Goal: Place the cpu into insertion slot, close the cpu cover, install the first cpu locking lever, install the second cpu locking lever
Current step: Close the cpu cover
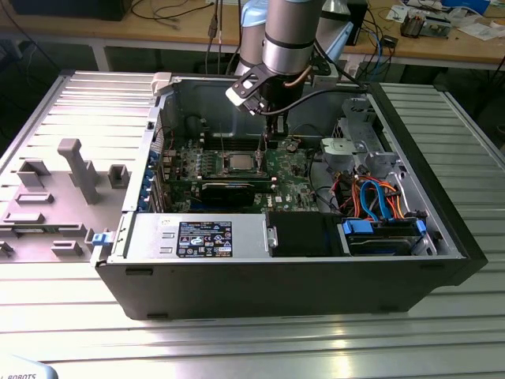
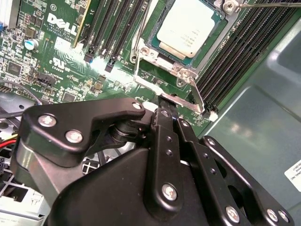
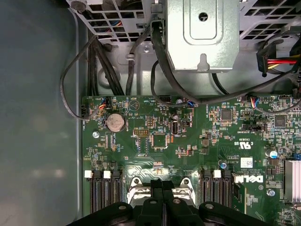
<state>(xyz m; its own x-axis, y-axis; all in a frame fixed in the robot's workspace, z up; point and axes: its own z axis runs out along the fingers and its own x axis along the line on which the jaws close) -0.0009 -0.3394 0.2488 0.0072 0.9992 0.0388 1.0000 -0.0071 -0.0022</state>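
Sitting inside the insertion slot is the cpu.

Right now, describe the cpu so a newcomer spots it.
Inside the open computer case, find the green motherboard. Near its middle, between banks of long dark memory slots, lies the cpu: a small flat square with a silver-grey metal top, unlike the long black card nearby.

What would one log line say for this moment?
cpu seated in insertion slot | gripper shut, tips at the slot's metal rim
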